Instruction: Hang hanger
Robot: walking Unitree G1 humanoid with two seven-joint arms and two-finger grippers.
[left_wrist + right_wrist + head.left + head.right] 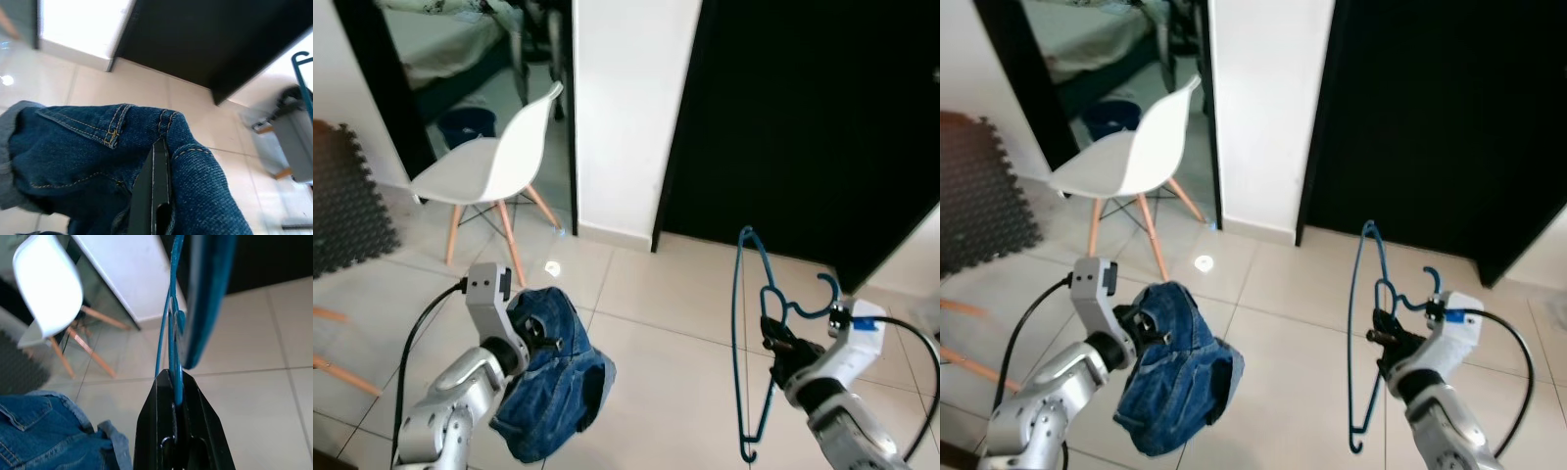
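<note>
A blue plastic hanger [747,333] stands upright in front of me on the right, its hook [824,294] pointing right. My right gripper [773,345] is shut on it near the hook; the right wrist view has the hanger [177,328] pinched between the black fingers [195,416]. On the left, a pair of blue denim shorts [553,377] hangs from my left gripper [536,335], which is shut on the fabric. In the left wrist view the fingers [155,186] are buried in the denim [88,147].
A white chair [494,166] with wooden legs stands at the back left beside a white wall section [626,108]. A dark doorway [813,117] lies behind the hanger. A dark foam mat [342,206] lies at far left. Light floor tiles [666,392] stretch between my arms.
</note>
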